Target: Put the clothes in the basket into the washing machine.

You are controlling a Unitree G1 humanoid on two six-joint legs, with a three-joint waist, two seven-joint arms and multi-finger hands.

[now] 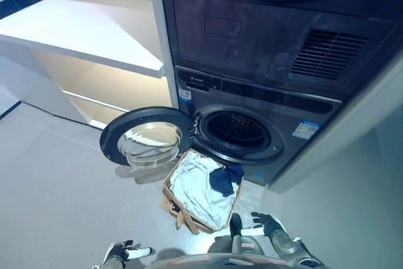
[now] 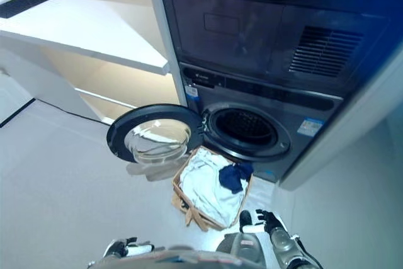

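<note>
My left hand [image 1: 119,253] sits low at the left, fingers loosely extended, holding nothing. The tan woven basket [image 1: 174,207] stands on the floor ahead, touching the grey front-loading washing machine [image 1: 252,131], door open. Inside lie white clothes [image 1: 196,188] and a dark blue garment [image 1: 225,179]. My right hand [image 1: 263,223], relaxed and empty, is nearer, just right of the basket's near corner.

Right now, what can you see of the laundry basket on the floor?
The basket is a tan, woven-looking rectangular tub standing on the grey floor just below the washing machine's open drum, beside the swung-open round door. White clothes fill it, with a dark blue garment on top at the machine end. Neither hand touches it.
</note>
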